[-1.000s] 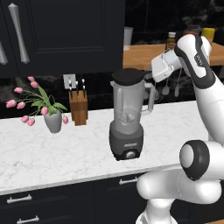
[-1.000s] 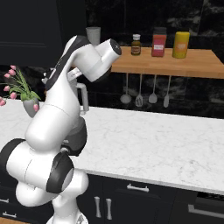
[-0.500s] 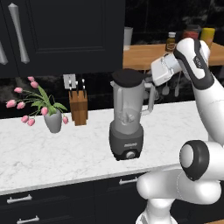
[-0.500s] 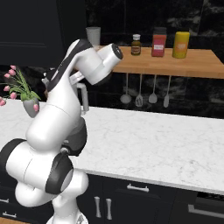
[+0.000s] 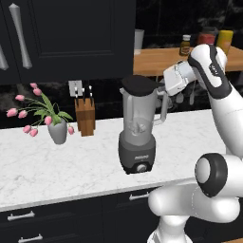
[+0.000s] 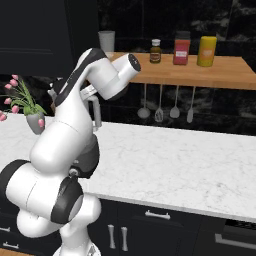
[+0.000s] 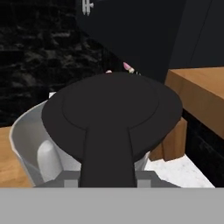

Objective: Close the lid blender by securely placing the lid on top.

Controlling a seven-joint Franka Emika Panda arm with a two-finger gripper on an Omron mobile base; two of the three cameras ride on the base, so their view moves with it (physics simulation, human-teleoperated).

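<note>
Hand view: gripper (image 7: 107,183) pinched on lid (image 7: 111,118) tab over blender (image 5: 138,128); left base view — vase (image 5: 58,131), knife block (image 5: 85,116).

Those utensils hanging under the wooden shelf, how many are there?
4, side by side in a row below the wooden shelf: first utensil, second utensil, third utensil, fourth utensil. The arm may hide more further left.

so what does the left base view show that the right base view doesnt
Left base view alone: the blender with the black lid on its jar, the end effector shut on the lid's tab, and a knife block. Right base view alone: a clear view of the utensils hanging under the shelf. Both share the marble counter, the vase of pink tulips and the jars on the shelf.
</note>
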